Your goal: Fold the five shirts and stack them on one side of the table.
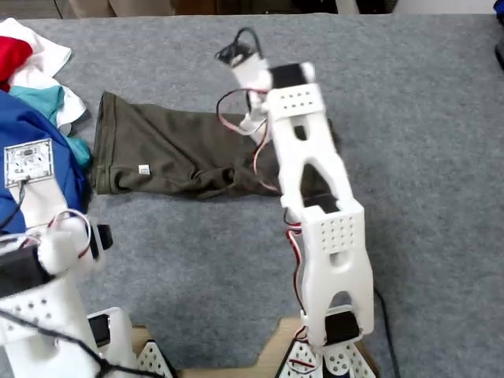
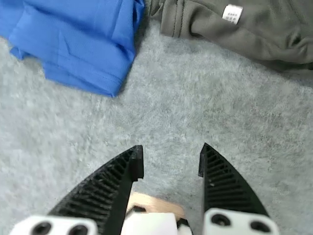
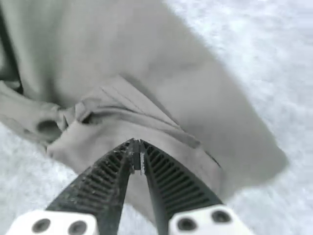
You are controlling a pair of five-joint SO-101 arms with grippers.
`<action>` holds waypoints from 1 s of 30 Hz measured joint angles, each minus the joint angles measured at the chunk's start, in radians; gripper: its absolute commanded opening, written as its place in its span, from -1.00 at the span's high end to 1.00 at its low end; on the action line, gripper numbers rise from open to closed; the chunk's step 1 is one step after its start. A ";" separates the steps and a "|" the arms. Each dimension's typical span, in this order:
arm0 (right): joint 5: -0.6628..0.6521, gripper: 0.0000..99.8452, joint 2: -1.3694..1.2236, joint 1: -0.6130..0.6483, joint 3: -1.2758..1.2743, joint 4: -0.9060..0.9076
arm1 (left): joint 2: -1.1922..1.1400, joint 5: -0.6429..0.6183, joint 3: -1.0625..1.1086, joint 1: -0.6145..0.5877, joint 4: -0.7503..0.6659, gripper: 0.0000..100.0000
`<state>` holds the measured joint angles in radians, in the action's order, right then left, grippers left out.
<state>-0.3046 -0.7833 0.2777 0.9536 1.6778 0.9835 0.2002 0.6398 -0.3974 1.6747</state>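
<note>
Olive shirt (image 1: 173, 153) is lying bunched lengthwise mid-worktop (image 1: 425, 118), apparently part-folded. Right tool (image 3: 137, 149), jaws closed and seemingly empty, is hovering over it, likely to regrip. Left tool (image 2: 171, 159), jaws part open, is hanging near-left beside blue shirt (image 2: 73, 39).

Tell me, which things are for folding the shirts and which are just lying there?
For the job: olive shirt, blue shirt, red shirt, white shirt, teal shirt, left hand, right hand.

Just there: grey table cover, wooden board under the arms.
</note>
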 measured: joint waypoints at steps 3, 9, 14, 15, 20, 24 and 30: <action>0.000 0.98 0.006 -0.043 0.146 0.078 | -0.175 -0.043 -0.086 0.000 -0.003 0.60; 0.000 0.98 0.091 -0.195 0.204 0.089 | -0.617 -0.038 -0.442 0.000 -0.003 0.52; 0.000 0.99 0.166 -0.336 0.117 0.091 | -0.957 -0.008 -0.741 0.000 0.017 0.49; 0.000 0.99 0.180 -0.362 0.077 0.091 | -1.020 -0.006 -0.798 0.000 0.018 0.47; 0.000 0.99 0.236 -0.454 -0.143 0.091 | -1.300 -0.003 -1.091 0.005 0.018 0.43; 0.000 0.99 0.239 -0.491 -0.256 0.063 | -1.514 -0.003 -1.327 0.025 0.020 0.43; 0.000 0.99 0.239 -0.499 -0.302 0.028 | -1.801 -0.003 -1.654 0.104 0.020 0.44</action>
<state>-0.3046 -0.5439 -0.2209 0.6513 1.7054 -0.8178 0.1972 -1.0142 -0.2931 1.6947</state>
